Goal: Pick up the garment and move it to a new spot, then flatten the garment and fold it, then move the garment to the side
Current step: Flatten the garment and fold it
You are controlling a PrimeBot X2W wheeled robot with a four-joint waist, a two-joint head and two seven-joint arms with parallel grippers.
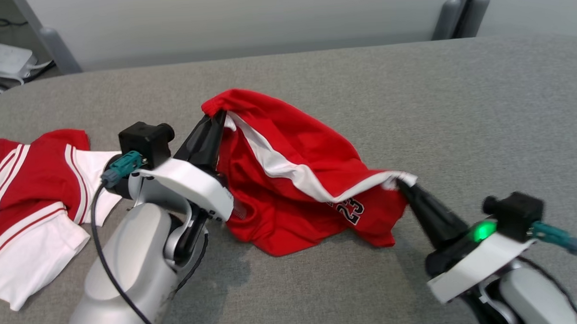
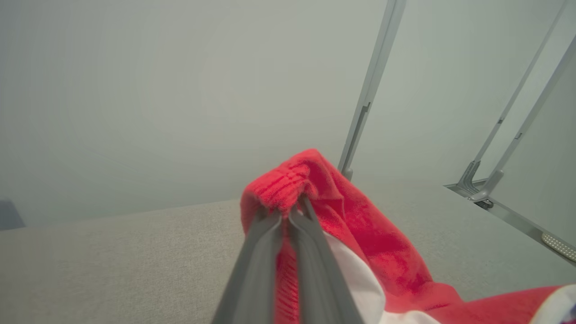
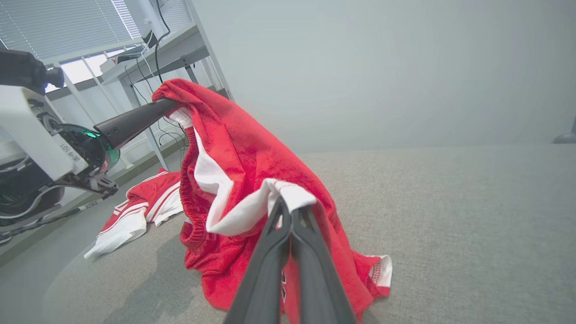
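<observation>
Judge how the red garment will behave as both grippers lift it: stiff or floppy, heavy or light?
Likely floppy: the red garment sags between the left gripper and right gripper. Probably light: two thin pinches hold it up.

Head overhead, wrists close; common garment (image 1: 293, 147)

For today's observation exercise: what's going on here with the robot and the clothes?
Both grippers are shut on the red garment: the left gripper holds up one corner, the right gripper holds a white-trimmed edge. Its lower part rests crumpled on the grey surface. Another red-and-white garment lies at the robot's left.
</observation>
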